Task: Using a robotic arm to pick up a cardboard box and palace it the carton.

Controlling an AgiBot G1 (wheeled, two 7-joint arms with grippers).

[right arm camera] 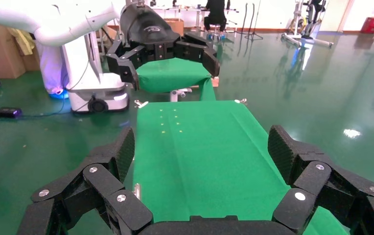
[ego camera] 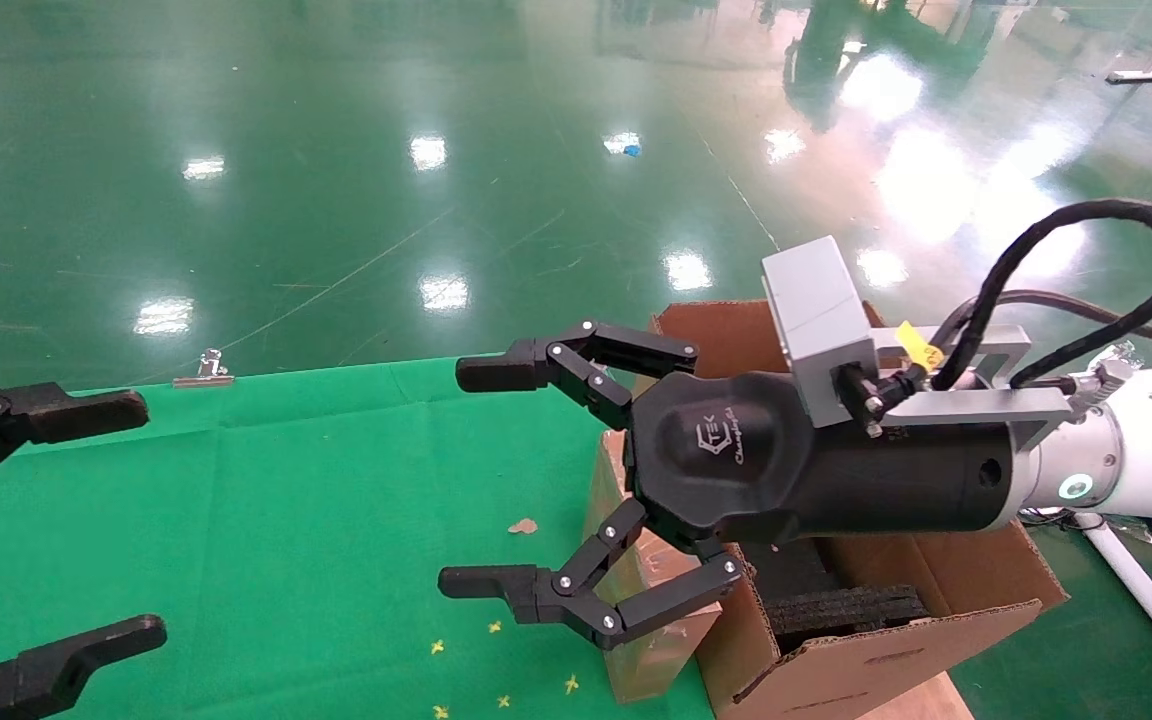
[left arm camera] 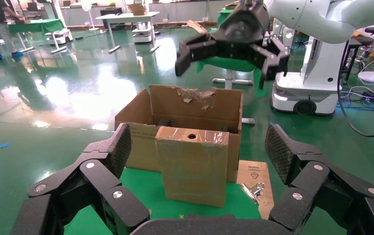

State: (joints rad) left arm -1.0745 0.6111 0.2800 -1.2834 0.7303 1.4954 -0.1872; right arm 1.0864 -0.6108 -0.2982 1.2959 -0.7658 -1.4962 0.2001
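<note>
Right pincer hangs spread above cardboard box beside carton.

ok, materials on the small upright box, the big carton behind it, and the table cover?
Small brown slab-shaped box: cardboard, glossy tape sheen on its faces, round hole in the top side. Large brown open carton: corrugated cardboard, matte, its back flap torn ragged; black foam-like inserts inside. Green table cover: looks like matte cloth, draping over the far edge.
</note>
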